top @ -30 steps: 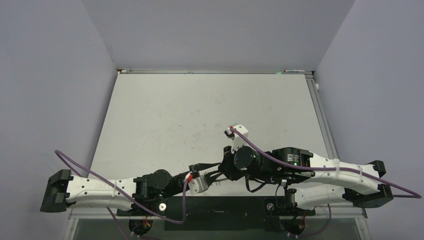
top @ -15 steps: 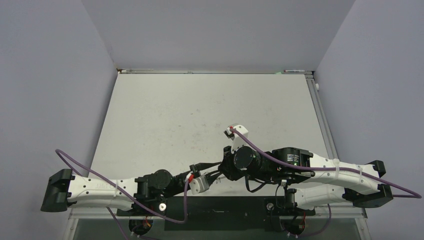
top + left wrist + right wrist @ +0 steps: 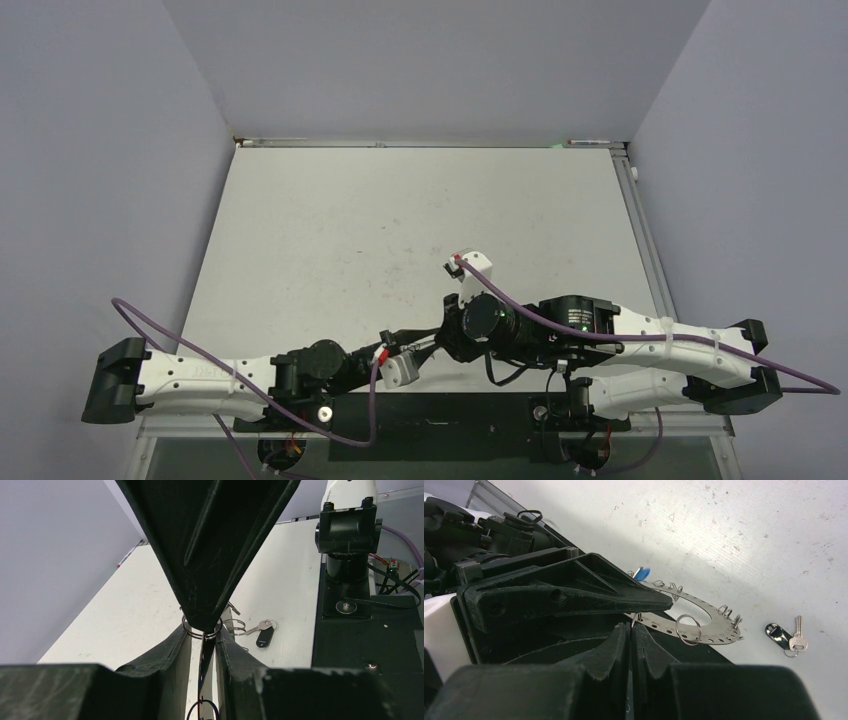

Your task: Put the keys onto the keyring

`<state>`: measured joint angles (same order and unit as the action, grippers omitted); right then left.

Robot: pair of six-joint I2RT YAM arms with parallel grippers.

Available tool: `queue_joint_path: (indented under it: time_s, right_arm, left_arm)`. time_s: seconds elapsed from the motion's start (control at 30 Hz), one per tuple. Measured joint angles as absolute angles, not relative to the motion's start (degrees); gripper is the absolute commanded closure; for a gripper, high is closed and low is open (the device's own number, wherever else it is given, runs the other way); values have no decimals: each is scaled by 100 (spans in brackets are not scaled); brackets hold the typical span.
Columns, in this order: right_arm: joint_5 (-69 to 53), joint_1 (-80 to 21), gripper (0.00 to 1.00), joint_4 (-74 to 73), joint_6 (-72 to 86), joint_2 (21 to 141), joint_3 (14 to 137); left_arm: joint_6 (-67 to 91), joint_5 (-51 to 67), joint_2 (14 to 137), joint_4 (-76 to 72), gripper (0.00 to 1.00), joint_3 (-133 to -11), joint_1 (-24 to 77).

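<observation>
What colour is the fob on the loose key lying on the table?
The fob is black; the right wrist view shows it best.

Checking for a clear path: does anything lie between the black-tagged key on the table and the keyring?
Nothing visible does. The black-tagged key lies on bare table just past the free rim of the keyring, apart from it; the left gripper holds the opposite edge.

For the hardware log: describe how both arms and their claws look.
The left arm and the right arm have white shells with black joints. A purple cable runs along each. The right one shows a green light. The left claw and the right claw each have two black wedge-shaped fingers.
</observation>
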<state>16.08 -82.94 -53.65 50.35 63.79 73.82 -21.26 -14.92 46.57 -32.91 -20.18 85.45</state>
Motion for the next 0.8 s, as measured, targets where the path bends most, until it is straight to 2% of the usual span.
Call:
queue_joint_path:
  time_s: [0.07,0.1,0.17,0.23,0.47,0.8]
  right_arm:
    - [1608,-8294,82,-5365,5035,6383,7382]
    - [1610,-8294,71,-5367,5030,6388,7389]
    - [1614,-8296,55,-5363,5059,6403,7417]
    - [1649,-8298,47,-5365,5043,6425,7502]
    - [1903,-8298,44,-5387,4976,6440,7924]
    - [2342,-8298,48,-5332,4915,6125,7865]
  left_arm:
    - [-2123,-1494,4654,-3293,100,-2012,8545]
    - [-2121,-1492,4650,-3308,100,-2003,8545]
    - [-2112,-1481,4633,-3312,100,-1994,8545]
    - [-2086,-1472,4602,-3323,100,-1977,8545]
    - [-1942,-1472,4421,-3371,100,-1817,8545]
    - [-1494,-1468,4047,-3988,100,-1177,8545]
